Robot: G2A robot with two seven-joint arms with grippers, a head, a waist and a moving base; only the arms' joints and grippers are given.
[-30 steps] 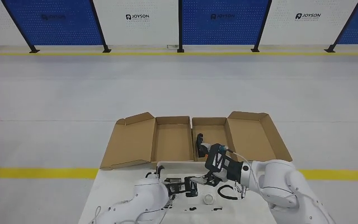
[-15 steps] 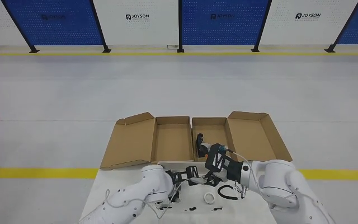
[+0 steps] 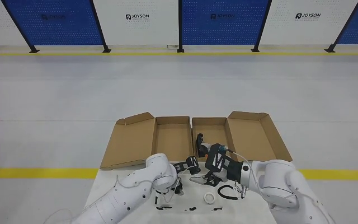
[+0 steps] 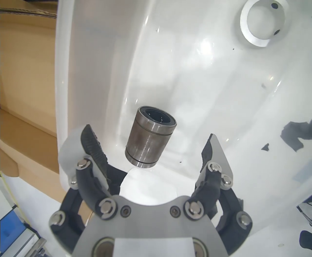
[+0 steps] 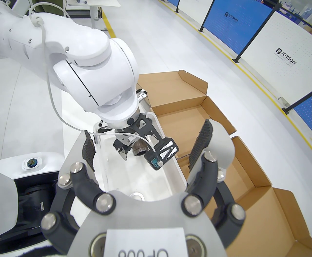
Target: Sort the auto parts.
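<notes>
Although hung low inside the white tray point(image 4: 97, 60), grips nothing with the left hand point(image 4: 149, 136): spread wide, with neither pad touching the steel bearing point(image 4: 148, 144) that sits between them. Appears to rest tilted against the tray's sloping wall, on the side nearest the cardboard, though hard to say whether fully settled on the floor or just clear of it. Probably straddled this way on purpose: round flanks turned toward both pads, dark bore pointing up and away, ready for a plain squeeze.

Has the right hand point(image 5: 146, 142) close by over the same tray, likewise wide open and empty, facing the left wrist. Likely set back there to give room and avoid a clash.

Has an aluminium ring point(image 4: 262, 23) farther along the tray, well apart from the bearing, plus a few dark scraps point(image 4: 292, 136) on the floor.

Sets two open boxes side by side along the far edge of the table point(image 3: 103, 185), just beyond the tray: left box point(image 3: 172, 143) and right box point(image 3: 212, 134), flaps folded out, presumably one per kind of part.

Judged as the grasp step for the bearing, not yet closed.
</notes>
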